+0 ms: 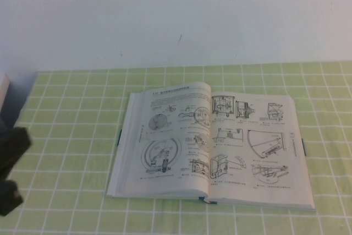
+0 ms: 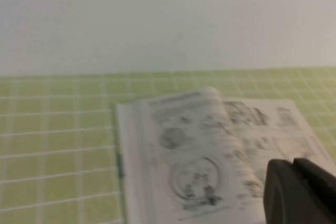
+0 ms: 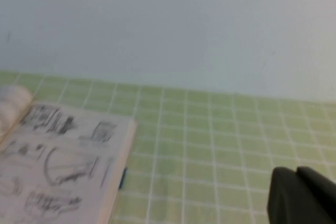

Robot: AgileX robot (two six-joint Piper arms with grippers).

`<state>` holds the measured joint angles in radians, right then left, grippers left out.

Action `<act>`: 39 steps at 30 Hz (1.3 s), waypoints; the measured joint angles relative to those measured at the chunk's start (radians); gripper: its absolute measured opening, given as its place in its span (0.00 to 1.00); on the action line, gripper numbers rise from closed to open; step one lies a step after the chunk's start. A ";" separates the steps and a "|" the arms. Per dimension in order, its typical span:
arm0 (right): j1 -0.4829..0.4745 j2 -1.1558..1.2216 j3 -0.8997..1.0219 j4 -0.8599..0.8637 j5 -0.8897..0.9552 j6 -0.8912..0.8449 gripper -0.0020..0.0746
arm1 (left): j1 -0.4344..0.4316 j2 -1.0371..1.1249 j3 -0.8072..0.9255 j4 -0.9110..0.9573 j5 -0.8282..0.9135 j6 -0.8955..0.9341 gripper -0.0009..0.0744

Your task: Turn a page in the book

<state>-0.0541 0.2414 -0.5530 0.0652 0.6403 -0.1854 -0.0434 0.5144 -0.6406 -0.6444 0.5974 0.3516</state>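
The book [image 1: 212, 147] lies open and flat on the green checked cloth, with dark teal cover edges showing. The page [image 1: 258, 141], its face with the quarter-circle sketch up, lies flat as the right-hand leaf. The left-hand leaf shows round diagrams. My left gripper [image 1: 12, 160] is at the table's left edge, well away from the book. In the left wrist view its fingers [image 2: 294, 182] are together and hold nothing, with the book [image 2: 194, 150] ahead. My right gripper [image 3: 297, 178] is shut and empty over bare cloth beside the book's right edge [image 3: 68, 166]. It is outside the high view.
A green checked cloth [image 1: 66, 114] covers the table, with a white wall [image 1: 176, 15] behind it. A pale object [image 1: 3, 89] shows at the far left edge.
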 joint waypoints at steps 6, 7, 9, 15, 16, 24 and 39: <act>0.000 0.185 -0.021 0.228 0.121 -0.237 0.02 | 0.000 0.271 -0.077 -0.329 0.109 0.353 0.01; 0.000 0.217 -0.021 0.253 0.143 -0.271 0.02 | 0.000 0.306 -0.090 -0.340 0.109 0.375 0.01; 0.000 0.278 -0.021 0.292 0.173 -0.334 0.02 | 0.000 0.363 -0.106 -0.349 0.095 0.403 0.01; 0.000 0.390 -0.023 0.378 0.168 -0.438 0.02 | 0.000 0.531 -0.125 -0.427 -0.023 0.514 0.01; 0.000 0.404 -0.023 0.398 0.168 -0.443 0.02 | 0.000 0.555 -0.125 -0.451 -0.041 0.538 0.01; 0.000 0.502 -0.023 0.558 0.122 -0.450 0.13 | -0.127 0.810 -0.185 -0.611 -0.076 0.681 0.01; 0.000 0.940 -0.075 0.825 0.032 -0.764 0.47 | -0.394 1.076 -0.274 -0.667 -0.348 0.685 0.01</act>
<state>-0.0541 1.1817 -0.6281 0.8900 0.6721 -0.9495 -0.4379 1.5907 -0.9149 -1.3118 0.2497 1.0370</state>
